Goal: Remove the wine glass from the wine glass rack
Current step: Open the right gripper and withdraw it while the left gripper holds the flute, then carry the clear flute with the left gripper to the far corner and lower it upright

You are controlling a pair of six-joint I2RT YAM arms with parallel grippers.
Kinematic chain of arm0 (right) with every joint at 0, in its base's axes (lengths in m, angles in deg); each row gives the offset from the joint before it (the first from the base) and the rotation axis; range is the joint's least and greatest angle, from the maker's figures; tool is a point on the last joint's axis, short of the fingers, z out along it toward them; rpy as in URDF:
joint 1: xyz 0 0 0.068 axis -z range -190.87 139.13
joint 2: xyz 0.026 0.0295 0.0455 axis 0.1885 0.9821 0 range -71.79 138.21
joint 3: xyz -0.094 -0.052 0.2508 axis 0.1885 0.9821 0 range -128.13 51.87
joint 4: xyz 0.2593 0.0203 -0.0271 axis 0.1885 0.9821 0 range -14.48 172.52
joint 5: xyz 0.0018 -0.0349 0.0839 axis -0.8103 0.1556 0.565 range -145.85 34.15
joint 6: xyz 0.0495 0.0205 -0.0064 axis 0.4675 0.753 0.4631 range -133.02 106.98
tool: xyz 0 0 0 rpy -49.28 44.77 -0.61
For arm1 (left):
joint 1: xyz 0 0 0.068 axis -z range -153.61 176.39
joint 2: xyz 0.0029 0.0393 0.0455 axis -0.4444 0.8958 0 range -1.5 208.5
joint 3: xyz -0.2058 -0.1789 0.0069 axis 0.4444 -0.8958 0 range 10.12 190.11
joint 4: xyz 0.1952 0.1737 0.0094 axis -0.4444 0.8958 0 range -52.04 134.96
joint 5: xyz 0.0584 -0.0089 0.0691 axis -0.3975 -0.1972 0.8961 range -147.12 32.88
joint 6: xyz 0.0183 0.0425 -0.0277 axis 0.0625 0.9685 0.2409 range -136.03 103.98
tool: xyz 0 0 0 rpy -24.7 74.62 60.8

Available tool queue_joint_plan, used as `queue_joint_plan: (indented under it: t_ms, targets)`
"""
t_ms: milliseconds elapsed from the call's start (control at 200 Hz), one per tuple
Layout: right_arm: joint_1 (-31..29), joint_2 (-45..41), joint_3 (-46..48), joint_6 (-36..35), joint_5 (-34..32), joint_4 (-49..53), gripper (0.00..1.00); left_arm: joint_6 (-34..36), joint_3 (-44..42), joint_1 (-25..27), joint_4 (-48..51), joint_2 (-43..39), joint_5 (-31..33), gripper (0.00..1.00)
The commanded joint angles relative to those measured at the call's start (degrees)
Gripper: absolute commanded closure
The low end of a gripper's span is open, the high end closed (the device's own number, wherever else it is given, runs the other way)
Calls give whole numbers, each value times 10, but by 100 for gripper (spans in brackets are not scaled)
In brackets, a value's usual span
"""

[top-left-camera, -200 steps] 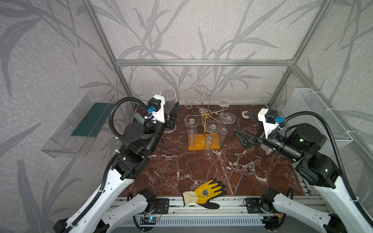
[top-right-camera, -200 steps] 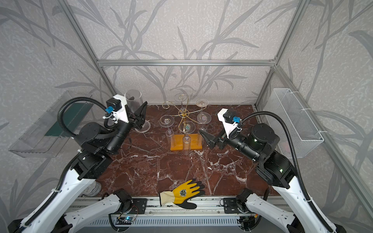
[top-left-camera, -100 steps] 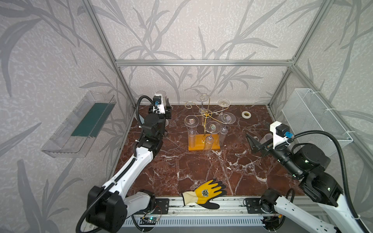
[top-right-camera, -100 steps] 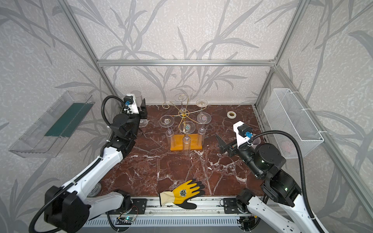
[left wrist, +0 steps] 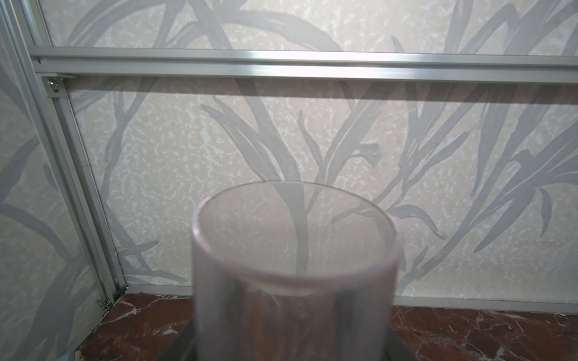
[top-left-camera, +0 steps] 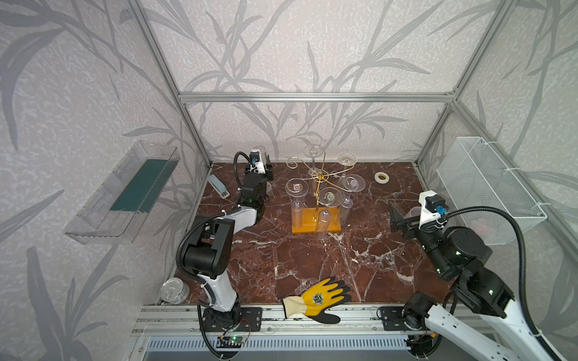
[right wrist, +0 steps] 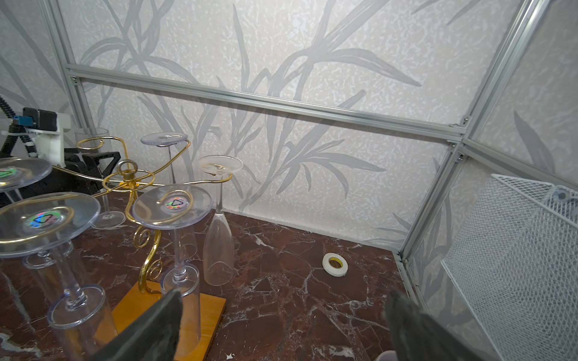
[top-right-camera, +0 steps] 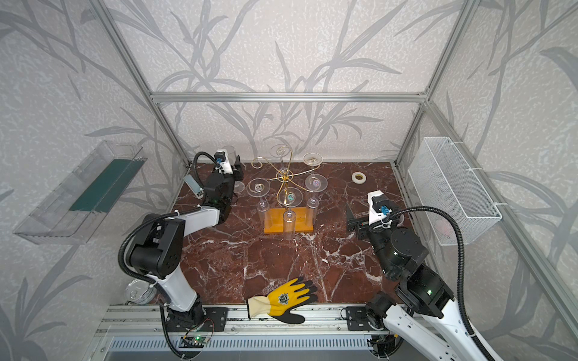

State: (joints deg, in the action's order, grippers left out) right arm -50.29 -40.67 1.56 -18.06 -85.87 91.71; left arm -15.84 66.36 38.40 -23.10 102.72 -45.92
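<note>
On the left wall a clear plastic tray [top-left-camera: 125,193] is mounted, and below it a metal can [top-left-camera: 174,290] is seen just off the near left corner of the tabletop [top-left-camera: 281,265]. A small grey handheld device [top-left-camera: 218,186] is propped at the left edge. In the far left corner the wine glass [left wrist: 294,250] is held upright with its foot above the marble, off the rack and just to its left. Its bowl is clasped by the left end effector [top-left-camera: 264,170], whose fingers [left wrist: 183,348] are closed partway, against either side of it. Towards the back, at the middle, the wine glass rack [top-left-camera: 308,225] is set, with five glasses hung upside down from its gold arms and one curled arm [top-left-camera: 292,163] left bare. A yellow glove [top-left-camera: 319,300] is laid over the near edge. A tape roll [top-left-camera: 382,177] is placed at the far right. The right end effector [right wrist: 284,300] is spread wide with nothing in it, to the right of the rack. A white mesh basket [top-left-camera: 488,187] is fixed on the right wall
</note>
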Motion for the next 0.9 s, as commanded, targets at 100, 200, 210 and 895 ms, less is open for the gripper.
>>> queue_joint_plan:
  t_ms: [100,200,210,895]
  targets:
    - [6,24,30,-4,-48,-48,1,-29,51,-4,-120,72,-7,60]
    - [14,26,42,7,-44,-58,1,-26,61,-5,-128,102,-3,60]
    - [15,26,43,7,-43,-59,1,-26,62,-4,-129,104,-2,60]
    - [41,11,57,30,-26,-57,1,-19,72,-6,-140,188,24,60]
